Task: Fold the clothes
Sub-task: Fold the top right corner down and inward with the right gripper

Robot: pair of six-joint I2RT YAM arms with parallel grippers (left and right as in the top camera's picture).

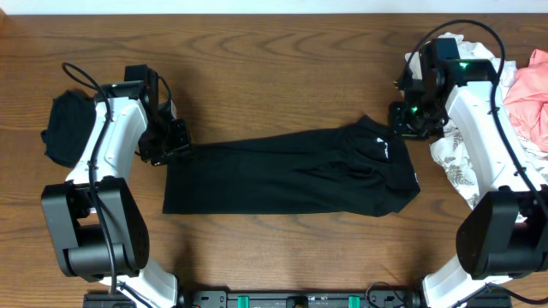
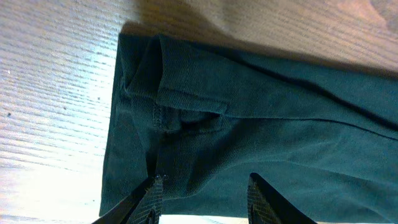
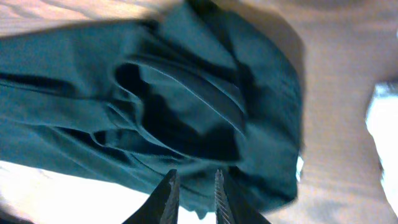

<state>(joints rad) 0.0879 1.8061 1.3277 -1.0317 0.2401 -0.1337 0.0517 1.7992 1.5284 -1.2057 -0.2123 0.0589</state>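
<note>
A dark garment (image 1: 291, 175) lies stretched out along the middle of the wooden table, with folds bunched at its right end. My left gripper (image 1: 171, 141) is open just above the garment's left end, where a hem and seams (image 2: 186, 118) show; its fingers (image 2: 202, 196) hang over the cloth without pinching it. My right gripper (image 1: 402, 120) is at the garment's upper right corner. Its fingers (image 3: 193, 193) are nearly together with the dark cloth (image 3: 186, 112) below them.
A black cloth (image 1: 64, 128) lies at the left edge beside my left arm. At the right are a white patterned cloth (image 1: 454, 162), a pink cloth (image 1: 531, 94) and a white cloth (image 1: 467, 44). Bare wood shows in front of and behind the garment.
</note>
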